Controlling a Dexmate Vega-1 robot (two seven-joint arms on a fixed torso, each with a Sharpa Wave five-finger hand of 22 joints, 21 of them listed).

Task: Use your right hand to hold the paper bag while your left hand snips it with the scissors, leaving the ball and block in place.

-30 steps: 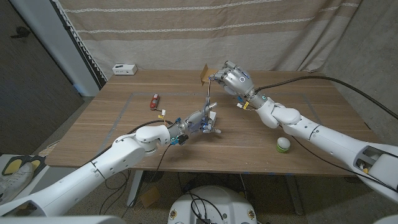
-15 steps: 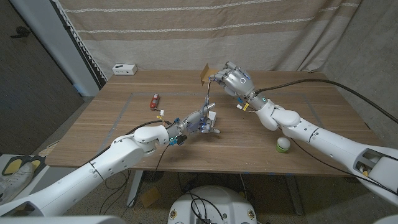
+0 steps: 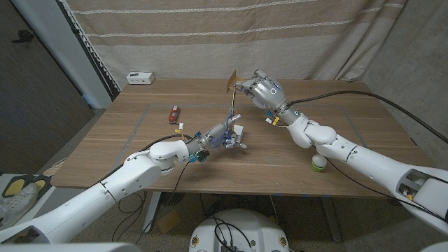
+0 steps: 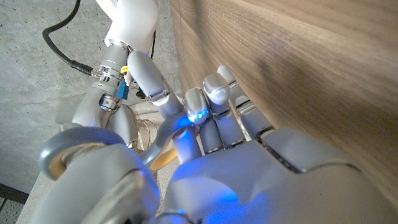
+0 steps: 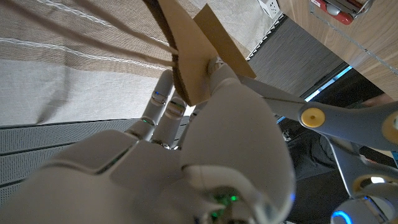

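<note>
Ball: a pale ball with a green band [image 3: 318,162] sits on the wooden table [image 3: 280,150] near its front edge, on the robot's right, just in front of the right forearm.
Left hand: the left hand [image 3: 222,136] is at mid-table, closed around the scissors [image 3: 234,122]; their handles lie among its fingers and the blades rise nearly upright from it, tips pointing toward the paper bag. In the left wrist view the fingers [image 4: 198,112] curl in close beside the wood grain of the table, with a curved tan piece of the scissors showing between them.
Scissors: the pivot and both blades appear in the right wrist view [image 5: 313,116], crossing just beside the right hand; whether the blades touch the bag I cannot tell.
Block: a small red block [image 3: 173,113] lies on the table to the robot's left, well apart from both hands.
Right hand: the right hand [image 3: 260,89] is raised over the far half of the table, pinching the paper bag between thumb and fingers.
Paper bag: the brown paper bag [image 3: 230,82] is held off the table at the right hand's fingertips, above the scissor tips; in the right wrist view it shows as a flat tan sheet [image 5: 198,53] clamped against the thumb.
White box: a small white box [image 3: 141,78] stands at the table's far left corner, before the striped curtain [image 3: 210,35].
</note>
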